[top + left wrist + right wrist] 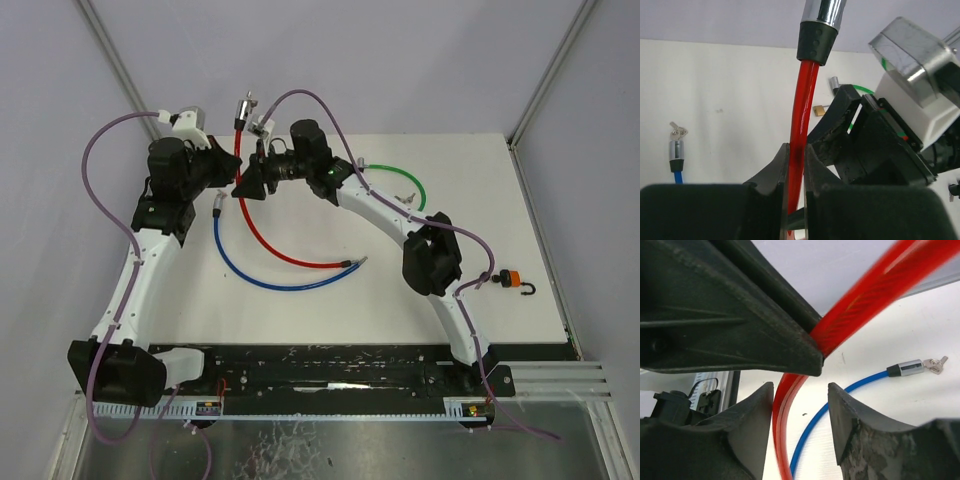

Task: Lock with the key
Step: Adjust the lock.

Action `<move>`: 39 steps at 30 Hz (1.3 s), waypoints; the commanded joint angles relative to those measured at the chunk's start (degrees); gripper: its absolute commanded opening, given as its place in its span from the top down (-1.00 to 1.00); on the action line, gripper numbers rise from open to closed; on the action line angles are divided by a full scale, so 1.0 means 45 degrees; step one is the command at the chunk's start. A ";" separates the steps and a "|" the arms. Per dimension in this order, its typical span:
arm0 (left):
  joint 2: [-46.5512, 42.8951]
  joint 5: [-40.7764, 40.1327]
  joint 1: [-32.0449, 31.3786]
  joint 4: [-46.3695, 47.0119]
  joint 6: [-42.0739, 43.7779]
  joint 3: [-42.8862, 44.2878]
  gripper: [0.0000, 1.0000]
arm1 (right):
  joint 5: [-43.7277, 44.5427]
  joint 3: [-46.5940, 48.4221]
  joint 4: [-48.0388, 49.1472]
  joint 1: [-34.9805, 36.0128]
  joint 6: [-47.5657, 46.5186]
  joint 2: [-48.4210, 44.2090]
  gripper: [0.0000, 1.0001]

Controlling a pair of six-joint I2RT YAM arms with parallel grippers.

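The red cable (pixel 801 100) is clamped in the narrow left gripper (pixel 795 150) and lifted off the table (pixel 730 90). Its chrome lock head (pixel 822 12) is in full view from above, with a key at its end. The right gripper (pixel 800 390) is spread loosely around the cable.

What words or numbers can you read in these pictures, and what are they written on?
No text can be read anywhere.
White marks on the black rail at the table's near edge: too small to read.
On the silver lock head of the red cable: no writing shows.
On the small brass padlock: too small to tell.
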 commanded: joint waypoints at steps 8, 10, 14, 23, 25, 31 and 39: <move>-0.0998 0.1728 -0.0166 0.2270 -0.1322 -0.0460 1.00 | -0.1498 0.0959 0.0454 0.0058 0.2254 -0.0574 0.98; -0.1285 0.2234 -0.0155 0.2612 -0.1736 -0.0639 0.99 | -0.1957 0.1044 0.0215 -0.0007 0.2440 -0.0823 1.00; -0.2113 0.2941 -0.0160 0.3467 -0.2552 -0.1267 0.61 | -0.2660 0.0959 -0.0356 -0.0240 0.2395 -0.1637 1.00; -0.3502 0.4892 -0.0149 0.8361 -0.6750 -0.2920 -0.18 | -0.3235 0.0888 -0.5367 -0.0393 -0.1689 -0.4176 1.00; -0.3602 0.4786 -0.0259 0.8942 -0.7232 -0.2951 -0.22 | -0.3206 0.0779 -0.6334 -0.0410 -0.2529 -0.4688 1.00; -0.3447 0.3054 -0.1636 0.8172 -0.6649 -0.2000 -0.14 | -0.3055 -0.0211 -0.7542 -0.0416 -0.3689 -0.5833 1.00; -0.2705 0.1912 -0.4742 0.8206 -0.5795 -0.0870 0.17 | -0.2945 -0.0899 -0.8588 -0.0415 -0.4828 -0.6639 1.00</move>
